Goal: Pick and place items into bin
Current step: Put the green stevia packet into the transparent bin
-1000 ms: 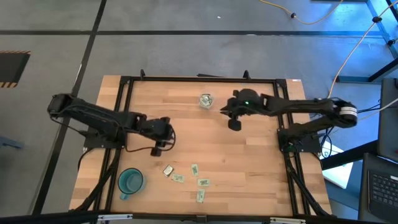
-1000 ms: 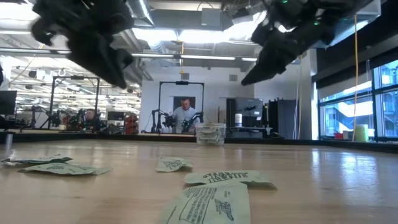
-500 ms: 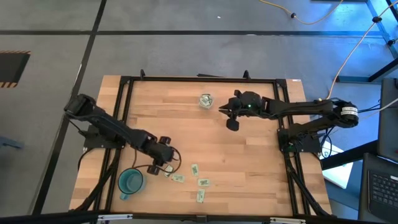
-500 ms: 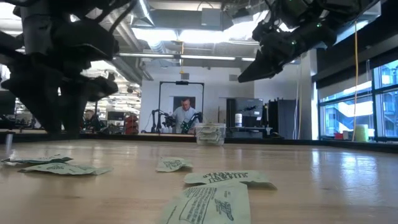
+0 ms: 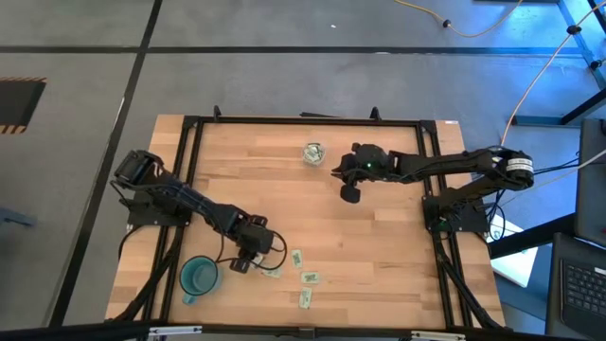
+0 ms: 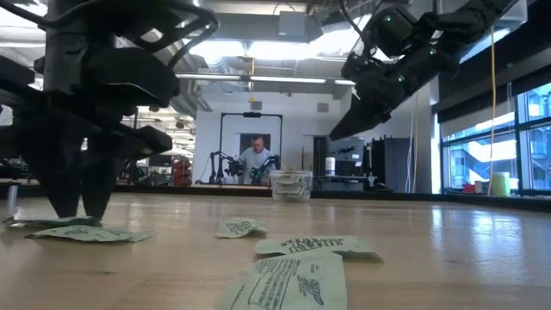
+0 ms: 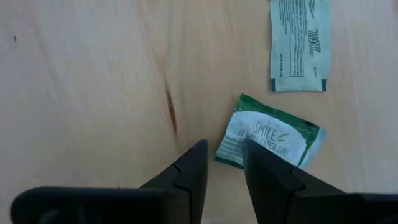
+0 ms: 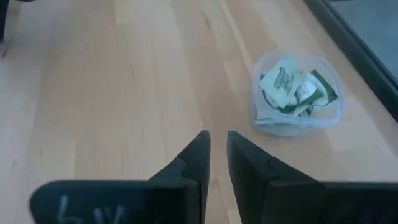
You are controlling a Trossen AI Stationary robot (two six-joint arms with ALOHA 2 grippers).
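Left claw [image 5: 244, 260] [image 6: 79, 211] [image 7: 222, 152]: low over the near left part of the table [image 5: 379, 265], tips pointing down, almost on the wood. Fingers [image 7: 193, 168] parted by a narrow gap, pinching nothing. Corner of a green and white packet [image 7: 270, 140] just at that gap; cannot tell whether touching a fingertip.

Right claw [image 5: 350, 193] [image 6: 337, 131] [image 8: 217, 138]: raised well above the wood near the far middle, just right of the bin [image 5: 313, 153]. Fingers slightly apart, nothing between them.

Cup [image 5: 199, 277]: teal, round, with handle, near the front left corner, close beside the left claw.

Bin [image 8: 264, 118] [image 6: 291, 185]: clear, squarish, upright at the far middle of the table, with several green and white packets crumpled inside.

Loose packets: lying flat on the near part of the table, right of the left claw. From above, one [image 5: 272, 272] just beside the claw, then another [image 5: 296, 258], another [image 5: 310, 278], and one [image 5: 305, 299] nearest the front edge. At the left wrist, a pale printed packet [image 7: 297, 46] a little beyond the green and white one, apart from it.

Far back in the room, beyond the table: a person [image 6: 256, 159] at another rig.
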